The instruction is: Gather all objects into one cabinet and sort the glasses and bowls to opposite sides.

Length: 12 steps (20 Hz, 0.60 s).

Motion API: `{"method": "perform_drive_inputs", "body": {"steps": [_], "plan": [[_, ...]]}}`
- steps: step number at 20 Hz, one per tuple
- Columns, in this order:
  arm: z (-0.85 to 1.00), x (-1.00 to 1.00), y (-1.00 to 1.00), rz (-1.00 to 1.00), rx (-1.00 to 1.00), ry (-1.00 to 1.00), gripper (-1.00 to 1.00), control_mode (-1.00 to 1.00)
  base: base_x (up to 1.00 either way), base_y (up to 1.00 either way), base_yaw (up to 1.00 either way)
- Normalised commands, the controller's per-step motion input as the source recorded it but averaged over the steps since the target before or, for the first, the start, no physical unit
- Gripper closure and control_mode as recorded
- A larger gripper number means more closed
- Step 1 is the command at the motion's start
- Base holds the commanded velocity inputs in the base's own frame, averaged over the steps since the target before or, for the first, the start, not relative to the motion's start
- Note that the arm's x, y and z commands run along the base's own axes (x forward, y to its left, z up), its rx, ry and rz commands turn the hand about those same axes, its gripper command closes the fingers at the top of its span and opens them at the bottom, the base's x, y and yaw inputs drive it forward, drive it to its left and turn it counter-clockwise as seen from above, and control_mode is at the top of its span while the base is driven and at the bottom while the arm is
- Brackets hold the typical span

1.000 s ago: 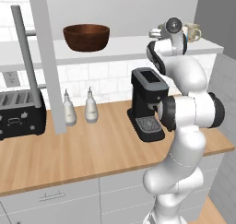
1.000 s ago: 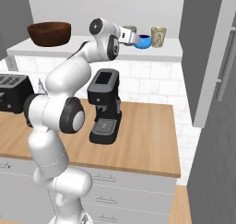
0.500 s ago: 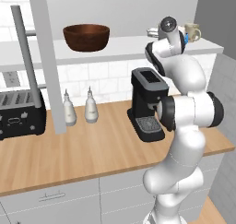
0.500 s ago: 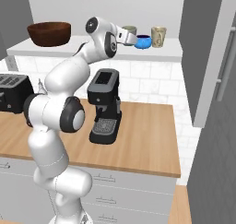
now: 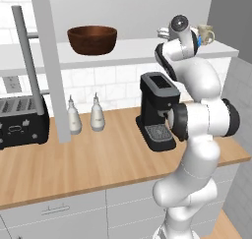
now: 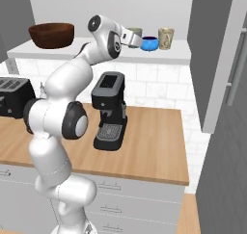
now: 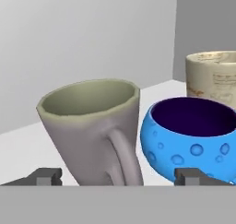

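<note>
1. From the left base view, my arm reached up to the right end of the cabinet point(image 5: 147, 48) shelf, where the beige mug point(image 5: 205, 34) stood just past my wrist. The brown bowl point(image 5: 92, 39) sat well apart at the shelf's left end. Below, on the worktop point(image 5: 98, 159), stood a coffee machine point(image 5: 158, 110), two white bottles point(image 5: 84, 115) and a toaster point(image 5: 19, 121).

2. From the right base view, my pincer point(image 6: 136, 39) sat at the olive mug point(image 6: 134, 32), with the blue bowl point(image 6: 149, 44) just beside it and the beige mug next along (all three crowded at one end).

3. In the hand view, my fingertips point(image 7: 46, 177) stood wide apart on either side of the olive mug, gripping nothing; the mug rested upright on the shelf, its handle facing me. The blue bowl sat so close to it that I could not tell whether they touched.

4. I judged the mug set down. To finish this step well, I should have drawn straight back along the pincer's line, jaws kept wide, since any sideways drift risked nudging the blue bowl. That bowl, I reckoned, belonged over by the brown one.
</note>
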Motion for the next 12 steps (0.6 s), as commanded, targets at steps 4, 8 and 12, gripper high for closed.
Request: {"method": "perform_drive_inputs", "body": {"steps": [4, 8, 12], "plan": [[0.17, -0.40, 0.00, -0.08, 0.05, 0.00, -1.00, -1.00, 0.00, 0.00, 0.00], [0.02, -0.74, 0.18, -0.06, 0.08, 0.00, -1.00, -1.00, 0.00, 0.00, 0.00], [0.03, -0.46, 0.60, -0.01, 0.10, 0.06, -1.00, -1.00, 0.00, 0.00, 0.00]]}}
